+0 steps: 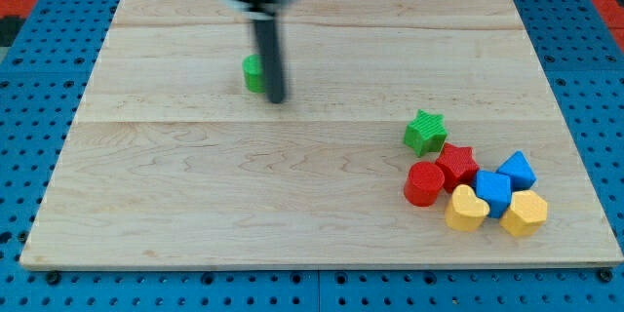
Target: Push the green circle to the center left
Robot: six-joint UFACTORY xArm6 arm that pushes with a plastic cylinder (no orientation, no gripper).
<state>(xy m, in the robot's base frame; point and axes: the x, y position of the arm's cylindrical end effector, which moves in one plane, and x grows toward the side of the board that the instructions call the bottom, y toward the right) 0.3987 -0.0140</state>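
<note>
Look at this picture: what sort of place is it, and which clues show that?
Probably a robotics lab test bench: a wooden board lying on blue perforated mounting plate, small coloured blocks such as the green circle, and my tip just beside it.

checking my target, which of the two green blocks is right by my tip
The green circle, alone in the board's upper left part, sits right beside my tip, partly hidden behind the rod. The green star lies far off at the view's right, atop the block cluster.

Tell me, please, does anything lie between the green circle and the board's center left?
Nothing visible does. My tip sits at the right side of the green circle, and the other blocks are clustered at the view's lower right.
</note>
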